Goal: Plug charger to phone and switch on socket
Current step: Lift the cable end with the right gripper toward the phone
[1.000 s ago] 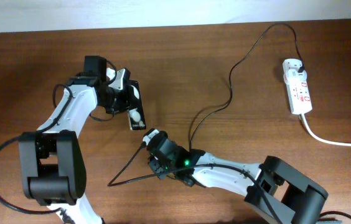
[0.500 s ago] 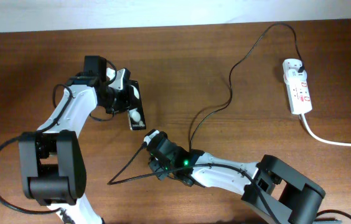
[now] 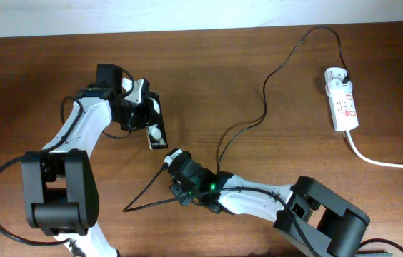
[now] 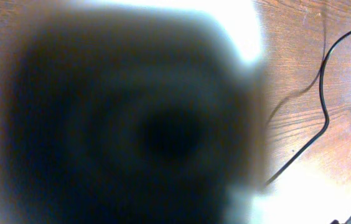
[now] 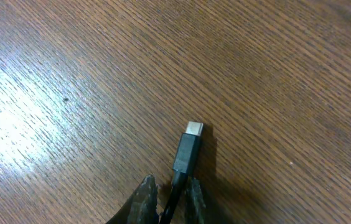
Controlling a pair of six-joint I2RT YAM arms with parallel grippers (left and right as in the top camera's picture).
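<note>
Brown wooden table [image 3: 37, 64] beneath everything. Across it two arms: left arm [image 3: 80, 132] bent up toward centre-left, right arm [image 3: 259, 200] stretched leftward along the near side, a small green light on its wrist.

Far right, well apart from both arms: white socket [image 3: 343, 100], laid lengthwise, red markings on its face, thick white cord [image 3: 384, 163] trailing from its near end toward the right edge.

Left of centre: black phone [image 3: 155, 121], glossy face up, two white spots on it, small white text at the near end. Left jaws pressed almost fully together, clamped on the phone's left long edge. Left wrist view mostly a dark blur, no detail there.

Thin black charger [image 3: 265, 96], plugged in at the socket's far end, arcing up and left, then snaking down mid-table, passing under the right arm, folding at a sharp bend further left and returning to the right jaws.

Right jaws just beside the phone's near end, narrowly parted, one fingertip [image 5: 145, 191] each side of the cable right behind the connector [image 5: 188, 152]. True pinch or not: cannot tell. Connector over bare wood, silver tip pointing away from the jaws.
</note>
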